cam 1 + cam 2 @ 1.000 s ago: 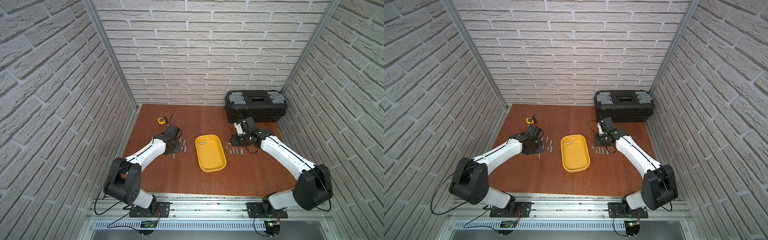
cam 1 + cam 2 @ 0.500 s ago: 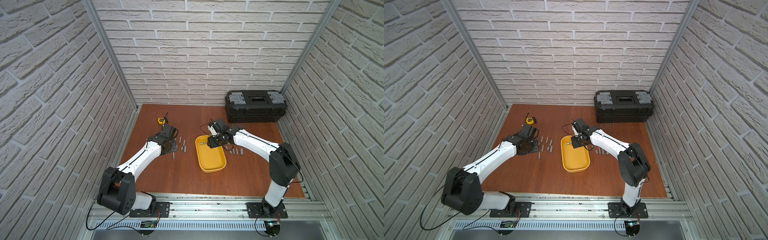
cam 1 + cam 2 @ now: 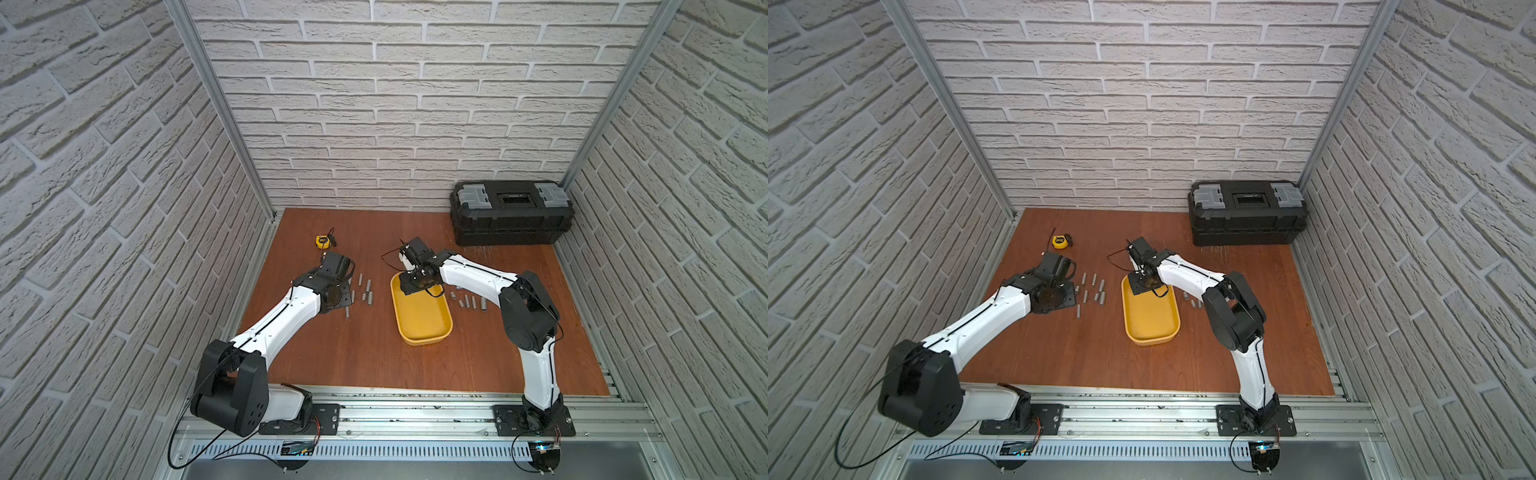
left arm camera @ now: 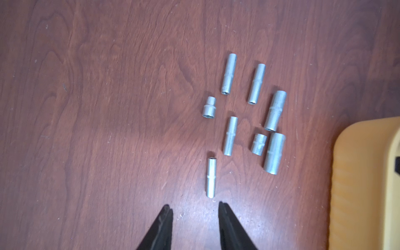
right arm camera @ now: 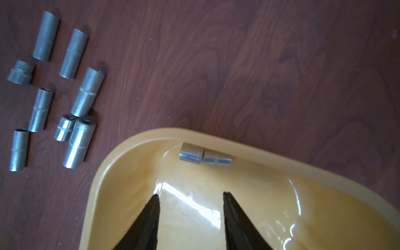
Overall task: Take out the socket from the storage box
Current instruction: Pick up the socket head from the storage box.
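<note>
The yellow storage box [image 3: 422,324] [image 3: 1150,320] lies mid-table. Two short silver sockets [image 5: 191,156] [image 5: 217,160] rest end to end against its far inner wall [image 5: 151,135]. My right gripper [image 5: 190,195] [image 3: 411,286] hovers over that end of the box. Its jaws are open and empty, a short way back from the two sockets. My left gripper [image 4: 193,205] [image 3: 338,291] hangs open over bare wood left of the box. A long socket [image 4: 211,180] lies just ahead of its tips, not between them.
Several sockets [image 4: 255,108] [image 3: 365,291] lie on the wood left of the box. Several more sockets [image 3: 469,301] sit to its right. A black toolbox [image 3: 513,218] stands at the back right and a yellow tape measure [image 3: 322,241] at the back left.
My right arm has swung left from the sockets on the right to over the box's far end. The left arm has shifted only slightly.
</note>
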{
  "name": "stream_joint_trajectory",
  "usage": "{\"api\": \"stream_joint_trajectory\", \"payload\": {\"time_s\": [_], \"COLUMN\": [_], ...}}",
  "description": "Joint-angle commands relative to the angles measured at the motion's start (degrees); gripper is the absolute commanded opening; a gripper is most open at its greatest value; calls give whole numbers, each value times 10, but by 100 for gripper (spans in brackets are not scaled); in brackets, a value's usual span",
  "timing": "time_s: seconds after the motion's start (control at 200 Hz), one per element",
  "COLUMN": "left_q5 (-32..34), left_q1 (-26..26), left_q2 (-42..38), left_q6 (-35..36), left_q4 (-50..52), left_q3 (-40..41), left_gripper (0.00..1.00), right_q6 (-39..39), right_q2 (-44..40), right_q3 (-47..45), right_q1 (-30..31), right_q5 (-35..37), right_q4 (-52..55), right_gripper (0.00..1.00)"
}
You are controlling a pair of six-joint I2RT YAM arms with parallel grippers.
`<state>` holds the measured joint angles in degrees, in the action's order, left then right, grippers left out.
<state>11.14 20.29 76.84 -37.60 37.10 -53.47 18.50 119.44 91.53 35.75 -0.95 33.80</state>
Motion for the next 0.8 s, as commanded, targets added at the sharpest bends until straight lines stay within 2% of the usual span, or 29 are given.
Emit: {"api": "stream_joint_trajectory", "payload": {"time_s": [0.0, 0.51, 0.795], "left_q5": [7, 9, 8], "left_q1": [-3, -3, -3], "left_q2": [-20, -35, -40], "left_q6": [-9, -12, -14], "left_q4": [9, 15, 16], "left_q3": [12, 21, 26], "left_gripper": [39, 39, 40], "right_q6": [-7, -6, -7], "right_q2": [14, 69, 87], "right_q3": [23, 76, 82], "right_q1": [6, 14, 15], "right_q5": [10, 25, 31], "right_q4": [-5, 2, 9], "right_gripper": [47, 42, 36]}}
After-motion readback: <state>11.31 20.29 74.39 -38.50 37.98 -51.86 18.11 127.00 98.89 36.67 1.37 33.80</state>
